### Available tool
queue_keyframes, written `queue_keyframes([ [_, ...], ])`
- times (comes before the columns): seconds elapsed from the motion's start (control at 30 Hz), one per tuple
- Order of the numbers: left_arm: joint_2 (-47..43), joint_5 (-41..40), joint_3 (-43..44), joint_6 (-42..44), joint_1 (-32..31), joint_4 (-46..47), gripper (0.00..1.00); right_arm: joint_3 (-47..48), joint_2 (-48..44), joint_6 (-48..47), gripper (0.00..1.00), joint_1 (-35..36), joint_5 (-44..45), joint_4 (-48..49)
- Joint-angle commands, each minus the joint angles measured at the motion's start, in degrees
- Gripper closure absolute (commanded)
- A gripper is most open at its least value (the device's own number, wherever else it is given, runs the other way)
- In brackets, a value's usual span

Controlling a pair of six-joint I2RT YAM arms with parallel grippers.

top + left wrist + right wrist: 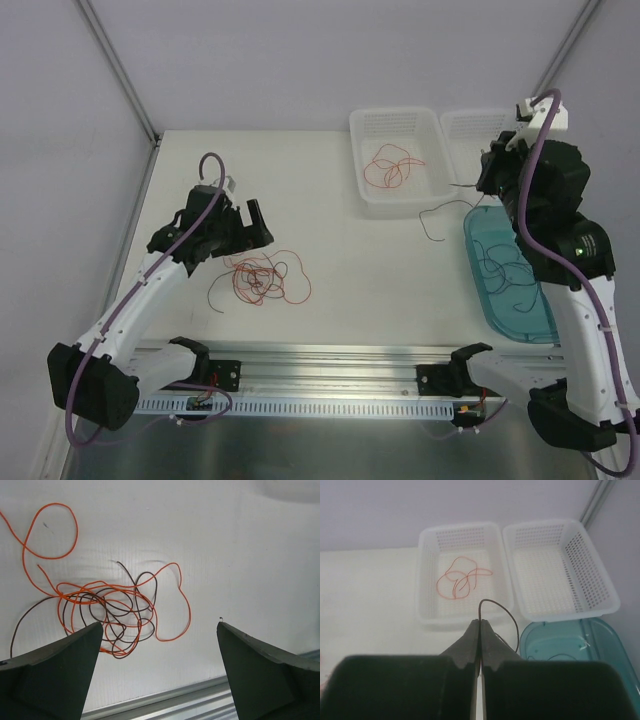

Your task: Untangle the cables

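Observation:
A tangle of thin red-orange and dark cables (pixel 262 277) lies on the white table left of centre. My left gripper (pixel 242 228) hovers just above and to the left of it. In the left wrist view the left gripper (pixel 160 625) is wide open and empty, with the tangle (pixel 107 602) ahead near the left finger. My right gripper (pixel 487 172) is raised at the right, by the baskets. There the right gripper (pixel 481 621) is shut on one dark cable (pixel 507 611), whose free end (pixel 438 218) hangs down toward the table.
A white basket (pixel 362 150) at the back holds a red-orange cable (pixel 390 165). A second white basket (pixel 470 125) stands to its right. A teal tray (pixel 478 245) with dark strands lies along the right side. An aluminium rail (pixel 330 355) runs along the near edge.

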Motion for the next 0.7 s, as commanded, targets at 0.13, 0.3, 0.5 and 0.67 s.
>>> queue_keyframes([
  [0.13,-0.6,2.9,3.2,12.3,1.8,-11.0,0.01,11.3,8.4,-1.5,0.99,-12.9,-2.1,10.9],
  [0.3,-5.5,-3.1,-4.0,14.3,2.0,-7.4,0.01,16.7,17.3,0.8,0.99,-21.9,-6.0,15.5],
  [0.5,-11.9,-13.0,-5.5,14.1,2.1,-6.1,0.01,18.6,26.1,0.6,0.99,-28.0,-7.4,23.8],
  [0.67,-13.9,-13.7,-6.9,13.9,2.2,-6.0,0.01,21.4,36.8,3.8,0.99,-34.3,-11.9,27.5],
])
